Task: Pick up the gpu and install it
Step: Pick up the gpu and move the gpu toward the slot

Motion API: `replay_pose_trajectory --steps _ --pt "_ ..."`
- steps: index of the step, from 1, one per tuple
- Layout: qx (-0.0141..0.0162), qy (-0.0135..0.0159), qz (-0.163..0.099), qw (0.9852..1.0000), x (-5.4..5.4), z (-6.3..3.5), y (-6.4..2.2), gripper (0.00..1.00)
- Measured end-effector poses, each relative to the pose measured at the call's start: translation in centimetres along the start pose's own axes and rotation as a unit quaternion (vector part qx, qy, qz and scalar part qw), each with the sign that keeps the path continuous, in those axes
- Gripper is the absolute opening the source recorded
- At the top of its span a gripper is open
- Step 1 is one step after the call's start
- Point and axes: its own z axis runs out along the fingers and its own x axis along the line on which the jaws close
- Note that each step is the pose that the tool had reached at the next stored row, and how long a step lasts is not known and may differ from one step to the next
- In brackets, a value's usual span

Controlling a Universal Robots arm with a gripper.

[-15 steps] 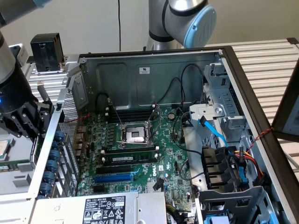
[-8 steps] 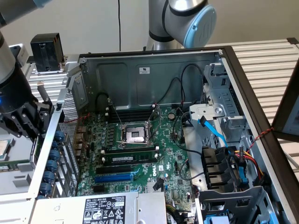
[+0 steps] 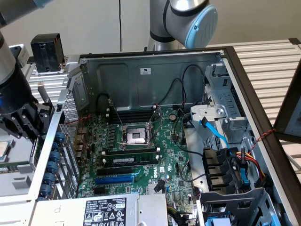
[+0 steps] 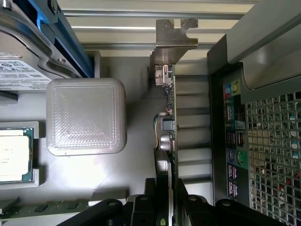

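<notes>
Holding the gpu (image 4: 165, 134) edge-on, the gripper (image 4: 167, 193) has its two black fingers (image 4: 183, 203) drawn in narrow and clamped on either face of the thin green card. The card's silver end bracket (image 4: 173, 37) is at the end away from the fingers. In the exterior view the gripper sits outside the open computer case (image 3: 141, 70), just beside its perforated wall (image 3: 70, 122) at the exterior view's left. Inside the case lies the large green motherboard (image 3: 164, 150), with a blue slot (image 3: 115, 179) toward its near edge. In the wrist view, a square translucent plastic cover (image 4: 86, 117) lies to one side of the gpu, and the case's rear port panel (image 4: 233, 141) is on the other side.
</notes>
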Motion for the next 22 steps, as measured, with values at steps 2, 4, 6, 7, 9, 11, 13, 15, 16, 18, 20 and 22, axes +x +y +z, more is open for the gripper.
replay_pose_trajectory --steps 2,4,6,7,9,11,13,15,16,18,20,22 --pt "-0.0017 0.0019 0.0 1.0 0.0 -0.01 -0.01 0.27" --pt "-0.0044 0.0034 0.001 1.0 0.0 -0.01 -0.02 0.27" --pt "-0.0064 0.0051 0.001 1.0 0.0 -0.01 -0.01 0.27" --pt "-0.0071 0.0064 0.001 1.0 0.0 -0.07 -0.01 0.27" --pt "-0.008 0.0083 0.002 0.9999 0.0 -0.45 0.02 0.27" --pt "-0.0082 0.0096 0.002 0.9999 -0.1 -0.92 0.06 0.27" --pt "-0.0085 0.0109 0.002 0.9999 -0.1 -1.41 0.09 0.27" --pt "-0.0086 0.0117 0.002 0.9999 -0.1 -1.99 0.14 0.27" --pt "-0.0086 0.0119 0.002 0.9999 -0.2 -2.32 0.17 0.27" --pt "-0.0085 0.0126 0.002 0.9999 -0.2 -3.07 0.22 0.27" --pt "-0.0086 0.0129 0.002 0.9999 -0.3 -3.91 0.29 0.27" --pt "-0.0086 0.0131 0.001 0.9999 -0.4 -4.82 0.37 0.27"
